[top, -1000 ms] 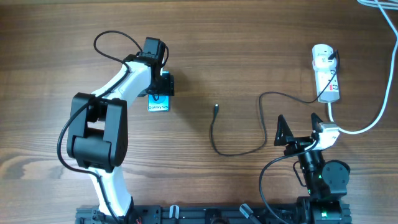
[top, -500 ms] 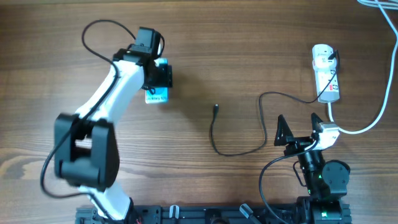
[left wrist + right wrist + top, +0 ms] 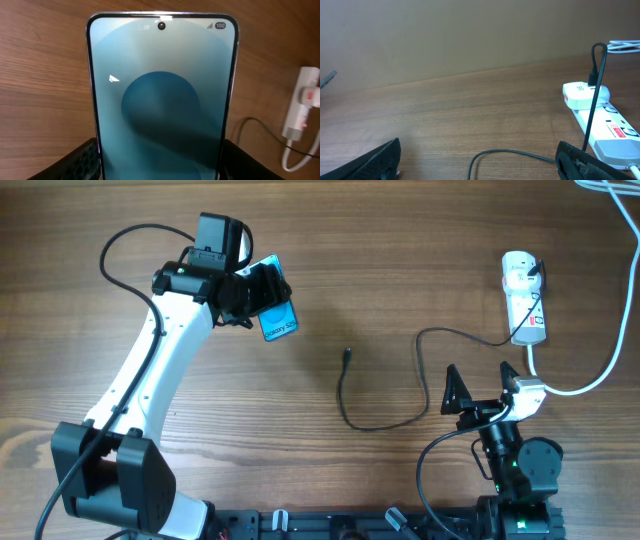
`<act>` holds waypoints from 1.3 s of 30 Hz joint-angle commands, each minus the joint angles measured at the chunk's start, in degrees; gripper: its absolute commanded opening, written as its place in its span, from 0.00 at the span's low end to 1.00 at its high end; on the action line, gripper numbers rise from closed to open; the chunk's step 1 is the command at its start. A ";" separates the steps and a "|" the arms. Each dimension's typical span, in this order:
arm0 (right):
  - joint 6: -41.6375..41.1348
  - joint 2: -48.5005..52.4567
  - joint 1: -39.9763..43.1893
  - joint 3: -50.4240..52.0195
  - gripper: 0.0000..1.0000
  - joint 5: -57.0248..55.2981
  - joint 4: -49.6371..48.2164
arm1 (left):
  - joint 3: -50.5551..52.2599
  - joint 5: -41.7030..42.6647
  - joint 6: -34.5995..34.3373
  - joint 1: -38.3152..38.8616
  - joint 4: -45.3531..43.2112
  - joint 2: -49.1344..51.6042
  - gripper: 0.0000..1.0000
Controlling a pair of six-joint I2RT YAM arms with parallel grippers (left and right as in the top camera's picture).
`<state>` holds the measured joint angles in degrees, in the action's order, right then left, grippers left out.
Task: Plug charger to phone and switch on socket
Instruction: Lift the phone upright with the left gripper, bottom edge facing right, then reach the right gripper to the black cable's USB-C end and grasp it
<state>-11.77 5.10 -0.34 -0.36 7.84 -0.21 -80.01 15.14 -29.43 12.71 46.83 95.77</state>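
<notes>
Clamped by its long sides in the left gripper [image 3: 252,292]: the phone [image 3: 281,321], held clear of the table, long axis running crosswise to the fingers. Well off to that gripper's right, between the 2 grippers, the charger [image 3: 347,356] tip. Spread wide and holding nothing, the right gripper [image 3: 480,378], with the socket [image 3: 524,300] ahead to its right.

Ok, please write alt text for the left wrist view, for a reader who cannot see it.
The phone fills the view, blue screen facing the camera, held between the black fingers of the left tool. The white socket lies on the table at right.
</notes>
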 commanded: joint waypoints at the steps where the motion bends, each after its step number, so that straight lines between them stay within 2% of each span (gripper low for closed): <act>1: -0.35 -0.15 -0.24 0.04 1.00 -0.59 -0.22 | -1.44 7.48 -4.33 0.20 1.01 -1.31 0.66; 12: -0.74 -0.15 -0.24 0.04 1.00 -0.37 -0.24 | -1.44 20.68 -8.83 0.20 1.27 -1.31 0.68; 16: -14.23 -0.11 -0.24 0.04 1.00 1.20 -0.39 | -1.44 21.09 -10.58 0.15 0.85 -1.31 0.68; 21: -17.42 2.25 -0.24 -0.81 1.00 9.81 -0.31 | -1.44 21.29 -11.58 0.15 0.55 -1.31 0.68; 27: -18.21 14.75 -0.24 -7.58 1.00 14.64 -0.24 | -1.44 21.33 -11.82 0.15 0.15 -1.31 0.67; 31: -16.09 26.97 -0.24 -16.55 1.00 19.32 1.40 | -1.44 21.53 -13.49 0.15 -0.33 -1.31 0.67; 37: -5.42 47.67 -0.24 -39.60 1.00 27.63 22.25 | -1.44 22.86 -15.02 0.15 -1.01 -1.31 0.66; 39: -5.38 52.28 -0.24 -43.60 1.00 32.30 24.22 | -1.44 23.69 -17.18 0.15 -1.38 -1.31 0.64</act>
<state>-21.02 52.71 -0.34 -38.30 32.36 22.87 -80.01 35.70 -43.29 12.71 46.17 95.77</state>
